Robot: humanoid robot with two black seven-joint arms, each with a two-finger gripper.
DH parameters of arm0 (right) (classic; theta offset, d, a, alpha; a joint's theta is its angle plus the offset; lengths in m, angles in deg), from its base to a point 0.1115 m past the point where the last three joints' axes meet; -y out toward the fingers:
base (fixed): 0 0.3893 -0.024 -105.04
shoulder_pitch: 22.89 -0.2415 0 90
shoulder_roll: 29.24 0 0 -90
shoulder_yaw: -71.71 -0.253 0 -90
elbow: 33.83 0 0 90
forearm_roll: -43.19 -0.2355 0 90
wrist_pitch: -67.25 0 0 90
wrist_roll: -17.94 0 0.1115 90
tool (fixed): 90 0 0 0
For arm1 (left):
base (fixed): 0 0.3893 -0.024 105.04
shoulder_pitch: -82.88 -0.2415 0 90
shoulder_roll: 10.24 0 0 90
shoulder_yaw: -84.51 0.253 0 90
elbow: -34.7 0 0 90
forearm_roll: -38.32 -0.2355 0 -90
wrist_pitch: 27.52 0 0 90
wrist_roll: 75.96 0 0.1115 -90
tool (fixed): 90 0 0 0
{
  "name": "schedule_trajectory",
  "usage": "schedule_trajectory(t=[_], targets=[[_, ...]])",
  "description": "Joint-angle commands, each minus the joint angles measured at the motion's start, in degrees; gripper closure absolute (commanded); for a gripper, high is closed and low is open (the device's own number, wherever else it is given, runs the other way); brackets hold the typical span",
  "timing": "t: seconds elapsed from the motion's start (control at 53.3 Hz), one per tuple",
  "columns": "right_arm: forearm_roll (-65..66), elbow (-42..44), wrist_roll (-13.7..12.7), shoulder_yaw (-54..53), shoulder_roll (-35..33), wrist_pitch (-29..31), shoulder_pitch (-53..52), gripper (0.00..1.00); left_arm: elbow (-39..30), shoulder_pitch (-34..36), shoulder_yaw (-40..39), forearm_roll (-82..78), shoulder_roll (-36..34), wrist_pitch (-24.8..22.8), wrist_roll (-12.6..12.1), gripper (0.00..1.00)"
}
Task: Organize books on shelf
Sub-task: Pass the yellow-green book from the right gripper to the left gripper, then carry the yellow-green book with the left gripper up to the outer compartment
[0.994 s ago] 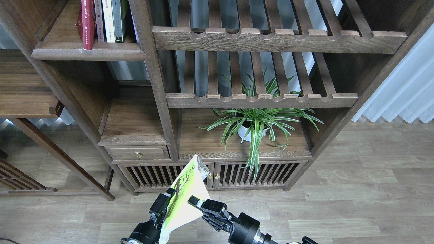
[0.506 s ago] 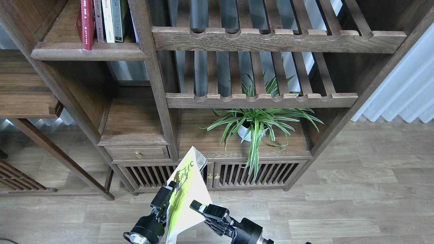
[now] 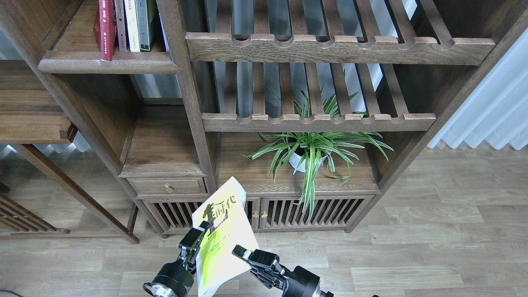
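My left tool [image 3: 194, 243] is closed on the left edge of the yellow-green book [image 3: 220, 235]. My right tool [image 3: 243, 253], just right of the book, touches its right edge; I cannot tell its opening. The shelf [image 3: 109, 66] stands far above the book.

— What are the arms doing?
— Both are rising from below. The left gripper [image 3: 194, 243] is pinching the book [image 3: 220, 237] at its left edge.
— The other?
— The right gripper [image 3: 244, 252] is touching its right edge.

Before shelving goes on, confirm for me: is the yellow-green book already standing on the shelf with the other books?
No: the yellow-green book is low over the floor between the left claw and right claw, far below the shelf.
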Motion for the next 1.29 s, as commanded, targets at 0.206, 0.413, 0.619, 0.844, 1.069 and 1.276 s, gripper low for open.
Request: schedule_trajectory(t=[0.206,0.413,0.619,0.844,1.069,1.276], targets=[[0.36,1.12,0.30,-2.17,0.00,-0.28,-1.31,0.67,-3.22,-1.61,-0.49,-0.14,-4.17,0.05,-0.15,0.96],[6.42,3.14,0.30,-1.55,0.00,-5.29,-4.65,0.01,-3.57,-2.66,-1.28,-0.14,-6.98,0.05,-0.32,0.96],[6.78,3.05,0.48,-2.52,0.00,-5.82,-4.74,0.01,-4.01,-3.19,-2.69,-0.40,-9.35,0.05,-0.41,0.97],[6.78,2.96,0.65,-6.38,0.00,-5.74,-4.92,0.01,-3.48,-4.25,-5.94,-1.28,-13.83,0.05,-0.76,0.97],[6.87,2.96,0.65,-10.87,0.00,-4.51,-4.39,0.01,-3.22,-8.19,-19.71,-10.73,-16.74,0.05,-0.67,0.96],[6.78,2.53,0.65,-10.95,0.00,-3.98,-4.83,0.01,-7.25,-13.82,-30.81,-22.28,-17.18,0.05,-0.76,0.96]])
